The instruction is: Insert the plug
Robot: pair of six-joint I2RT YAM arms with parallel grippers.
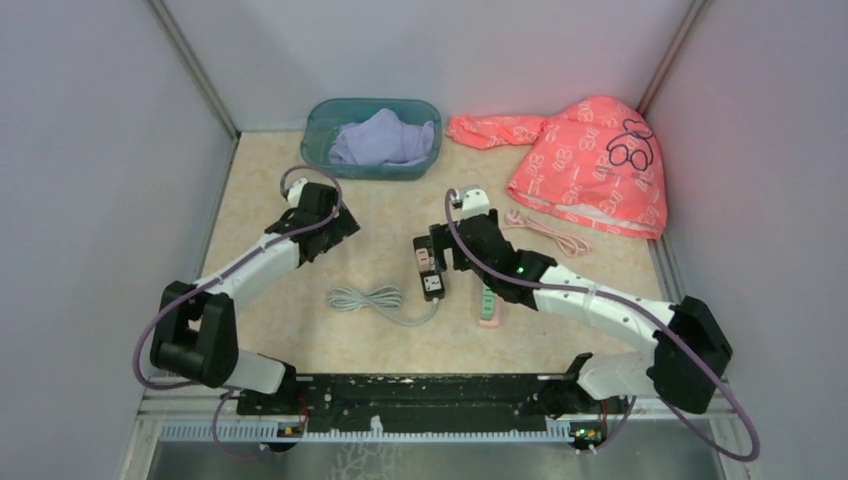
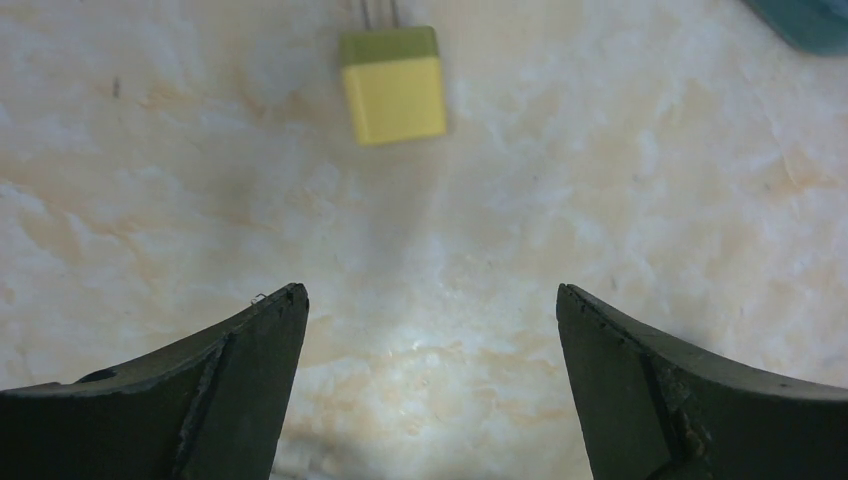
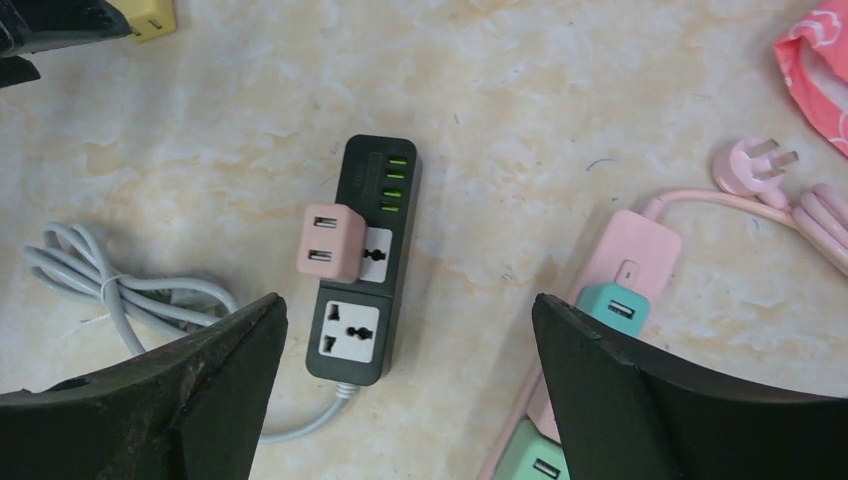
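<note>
A yellow plug adapter [image 2: 393, 85] lies on the marble table, prongs pointing away from my left gripper [image 2: 430, 300], which is open and empty just short of it. In the top view the left gripper [image 1: 338, 228] hides the plug. The black power strip [image 3: 365, 260] holds a pink adapter [image 3: 330, 243] in its middle socket; a white socket [image 3: 350, 328] near the cable end is free. My right gripper [image 3: 410, 305] is open and empty above the strip. In the top view the right gripper [image 1: 445, 250] hangs over the strip [image 1: 434, 284]. The yellow plug [image 3: 150, 18] also shows at the top left of the right wrist view.
A pink power strip [image 3: 620, 270] with a teal adapter [image 3: 612, 305] and a green adapter [image 3: 530, 460] lies right of the black strip. Its pink cable [image 1: 545, 230] coils behind. A bundled grey cable [image 1: 365, 298] lies left. A teal basin [image 1: 372, 137] with cloth and a coral garment [image 1: 590, 160] sit at the back.
</note>
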